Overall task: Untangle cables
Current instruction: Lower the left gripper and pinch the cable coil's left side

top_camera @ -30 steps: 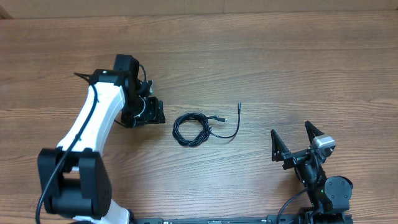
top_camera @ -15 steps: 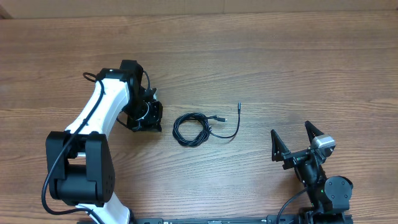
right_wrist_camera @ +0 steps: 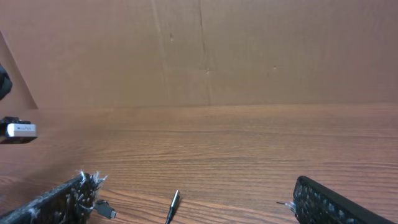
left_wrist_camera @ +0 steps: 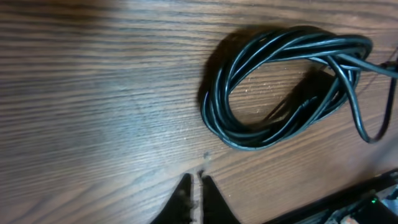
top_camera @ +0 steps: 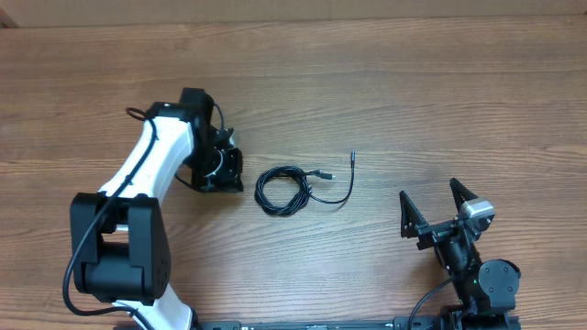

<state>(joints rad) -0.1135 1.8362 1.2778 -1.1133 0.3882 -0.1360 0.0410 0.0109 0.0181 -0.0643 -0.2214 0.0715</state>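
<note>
The brown wood-grain surface [top_camera: 413,92] carries only 1 bundle. The white-and-black left arm [top_camera: 147,170] reaches in from the left, and its pincer [left_wrist_camera: 194,193] hangs just left of the bundle. Its 2 tips are pressed together with nothing between them. The black right pincer [top_camera: 431,203] waits at the near right, well apart from the bundle, its jaws spread wide and empty. The thin black cables [left_wrist_camera: 214,102] lie mid-surface, wound in 1 tight coil of several loops. A single loose tail [top_camera: 344,197] curves off to the right, ending in a small dark plug [top_camera: 353,158]; a silver-tipped plug [top_camera: 323,173] pokes out beside the coil. I judge the job barely begun: nothing is gripped, every loop remains to be drawn apart
</note>
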